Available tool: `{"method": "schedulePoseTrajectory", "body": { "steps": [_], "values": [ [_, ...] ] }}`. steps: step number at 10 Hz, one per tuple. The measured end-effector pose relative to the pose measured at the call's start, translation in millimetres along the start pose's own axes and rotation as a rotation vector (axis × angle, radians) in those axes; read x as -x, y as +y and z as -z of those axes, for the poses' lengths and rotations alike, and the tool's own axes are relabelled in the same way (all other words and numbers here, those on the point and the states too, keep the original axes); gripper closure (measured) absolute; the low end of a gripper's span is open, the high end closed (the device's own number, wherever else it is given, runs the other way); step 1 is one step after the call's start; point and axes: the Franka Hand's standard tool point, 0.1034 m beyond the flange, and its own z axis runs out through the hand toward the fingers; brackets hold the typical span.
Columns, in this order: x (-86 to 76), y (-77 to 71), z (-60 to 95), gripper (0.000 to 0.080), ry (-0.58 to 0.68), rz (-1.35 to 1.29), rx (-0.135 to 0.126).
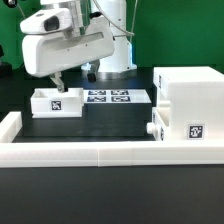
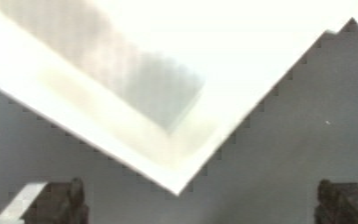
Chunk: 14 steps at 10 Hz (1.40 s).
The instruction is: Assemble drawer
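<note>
The large white drawer housing (image 1: 188, 95) stands at the exterior view's right, with a black-and-white tag on its front. A tray front with a round knob (image 1: 151, 129) sticks out low on its left side. A small open-top tagged tray (image 1: 55, 101) lies at the exterior view's left. My gripper (image 1: 73, 78) hovers just above that tray and slightly to its right. In the wrist view a white corner of the tray (image 2: 149, 95) fills the picture. My gripper (image 2: 201, 205) is open, its dark fingertips (image 2: 51, 203) wide apart with the white tray corner reaching down between them.
The marker board (image 1: 112, 97) lies flat between the tray and the housing. A long low white border rail (image 1: 90, 152) runs along the front and up the left side (image 1: 10, 125). The arm's base (image 1: 112, 60) stands behind the marker board.
</note>
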Motion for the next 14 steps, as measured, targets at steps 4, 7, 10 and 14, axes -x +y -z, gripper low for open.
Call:
{"method": "schedulePoseTrajectory", "body": {
  "steps": [4, 7, 10, 14],
  "values": [
    [4.1, -4.9, -2.7, 0.0151, 0.002, -0.263, 0.000],
    [4.1, -5.8, -6.2, 0.0151, 0.009, -0.480, 0.006],
    [13.1, -18.1, -30.5, 0.0151, 0.004, -0.559, 0.025],
    [14.1, -21.1, -51.3, 0.0151, 0.025, -0.546, 0.050]
  ]
}}
